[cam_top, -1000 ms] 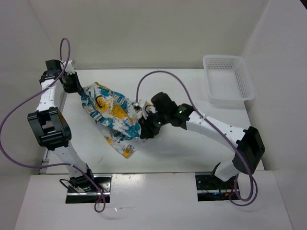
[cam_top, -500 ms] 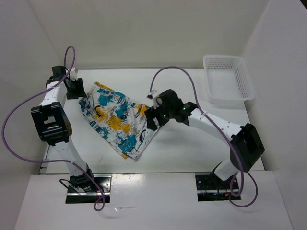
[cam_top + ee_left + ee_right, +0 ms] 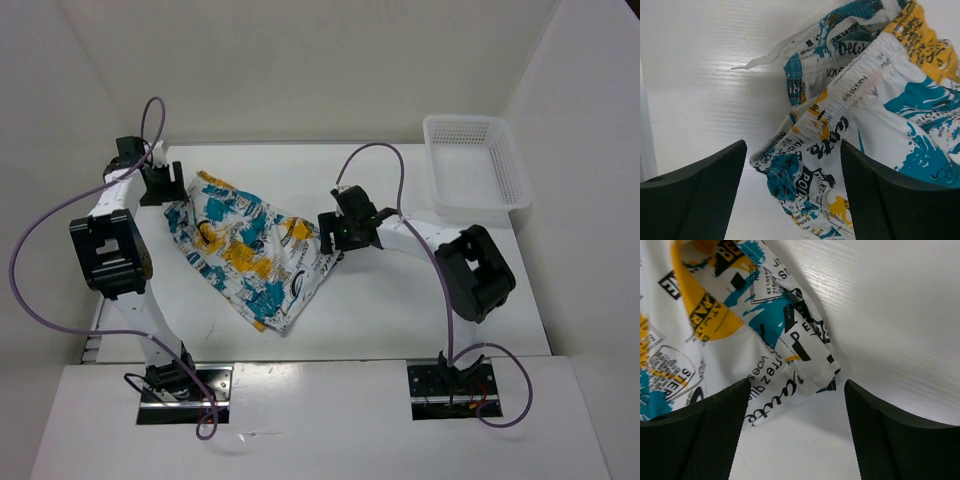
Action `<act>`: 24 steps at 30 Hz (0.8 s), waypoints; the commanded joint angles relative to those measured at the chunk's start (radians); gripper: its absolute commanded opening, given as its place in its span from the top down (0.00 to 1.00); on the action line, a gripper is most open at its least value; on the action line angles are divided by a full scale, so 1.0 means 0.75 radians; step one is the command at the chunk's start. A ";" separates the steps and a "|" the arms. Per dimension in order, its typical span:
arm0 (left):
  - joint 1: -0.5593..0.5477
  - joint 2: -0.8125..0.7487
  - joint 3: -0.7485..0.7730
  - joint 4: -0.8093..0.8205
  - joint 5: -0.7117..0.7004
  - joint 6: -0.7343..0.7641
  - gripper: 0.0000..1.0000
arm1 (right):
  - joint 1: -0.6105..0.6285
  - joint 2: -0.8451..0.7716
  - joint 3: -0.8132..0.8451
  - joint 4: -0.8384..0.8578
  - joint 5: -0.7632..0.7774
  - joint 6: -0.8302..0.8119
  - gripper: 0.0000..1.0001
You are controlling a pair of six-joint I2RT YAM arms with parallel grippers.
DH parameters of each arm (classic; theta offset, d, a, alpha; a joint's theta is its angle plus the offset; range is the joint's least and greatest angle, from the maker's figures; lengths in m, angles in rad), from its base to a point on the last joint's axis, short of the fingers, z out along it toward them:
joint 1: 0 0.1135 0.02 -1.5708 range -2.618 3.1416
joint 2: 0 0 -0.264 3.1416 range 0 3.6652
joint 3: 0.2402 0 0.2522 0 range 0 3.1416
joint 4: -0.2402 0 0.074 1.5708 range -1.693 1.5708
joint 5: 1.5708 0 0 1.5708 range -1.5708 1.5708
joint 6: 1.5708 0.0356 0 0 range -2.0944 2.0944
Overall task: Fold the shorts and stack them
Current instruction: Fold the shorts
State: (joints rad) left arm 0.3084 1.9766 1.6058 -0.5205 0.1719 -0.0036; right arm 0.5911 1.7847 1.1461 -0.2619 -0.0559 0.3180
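Note:
The shorts, white with a teal, yellow and black print, lie spread on the white table left of centre, running from upper left to lower right. My left gripper stands open at their upper-left end. In the left wrist view the elastic waistband corner lies loose between the left gripper's black fingers, untouched. My right gripper is open at the shorts' right edge. In the right wrist view a hem corner rests on the table between the right gripper's wide jaws.
A white mesh plastic basket stands at the back right corner of the table. A white drawstring trails from the waistband toward the left. Purple cables loop above both arms. White walls close in the table on three sides.
Both grippers have opened and let go of the shorts, which were held bunched up and now lie spread flatter on the table. The right gripper has drawn back to the right.

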 commanded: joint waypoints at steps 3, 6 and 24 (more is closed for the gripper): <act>-0.019 0.078 0.037 0.040 -0.033 0.005 0.17 | 0.010 0.116 0.065 0.106 0.005 0.069 0.32; -0.019 0.113 0.003 0.040 -0.033 0.005 0.16 | 0.010 0.152 0.094 0.106 -0.007 0.081 0.61; -0.098 -0.197 -0.370 -0.095 0.472 0.005 0.62 | -0.238 0.557 1.025 0.022 0.261 -0.230 0.49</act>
State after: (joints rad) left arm 0.2443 1.9350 1.3563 -0.5488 0.3336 -0.0006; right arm 0.3923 2.1654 1.7313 -0.2516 0.1280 0.2047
